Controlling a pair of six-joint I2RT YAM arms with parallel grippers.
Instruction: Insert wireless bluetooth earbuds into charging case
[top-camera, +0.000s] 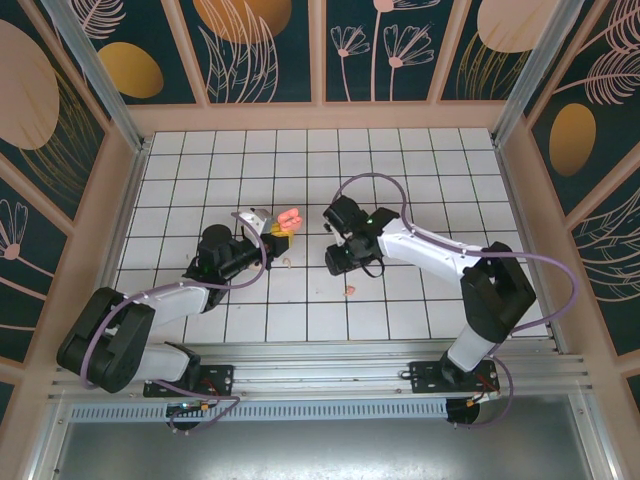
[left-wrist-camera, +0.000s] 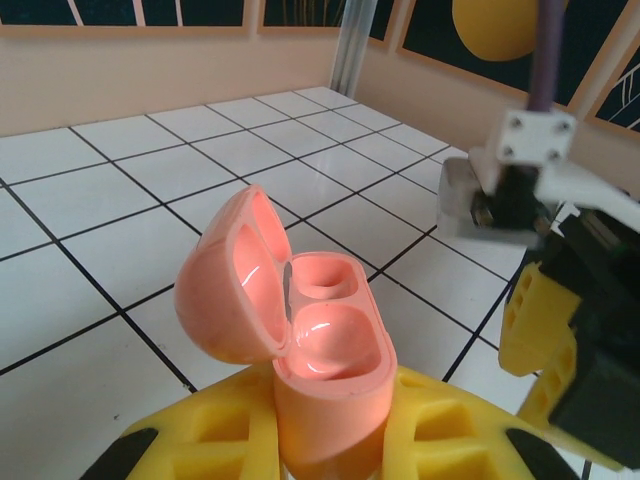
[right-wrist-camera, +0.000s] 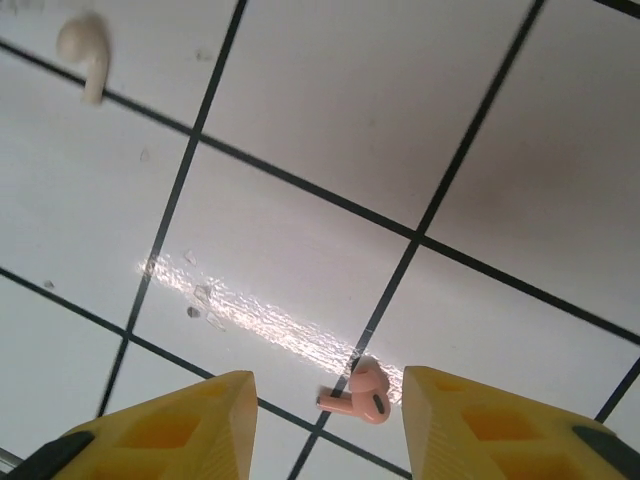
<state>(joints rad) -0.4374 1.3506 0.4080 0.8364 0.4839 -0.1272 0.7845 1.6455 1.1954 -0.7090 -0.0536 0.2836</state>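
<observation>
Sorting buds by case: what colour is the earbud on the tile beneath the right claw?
Salmon pink. The earbud shows best in the right wrist view.

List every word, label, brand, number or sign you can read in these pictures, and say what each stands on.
No text can be read anywhere.
The case, in the left gripper, is plain pink.
The pink earbud and beige earbud carry no marks.
The wall panels show only leaf and flower patterns, no lettering.
</observation>
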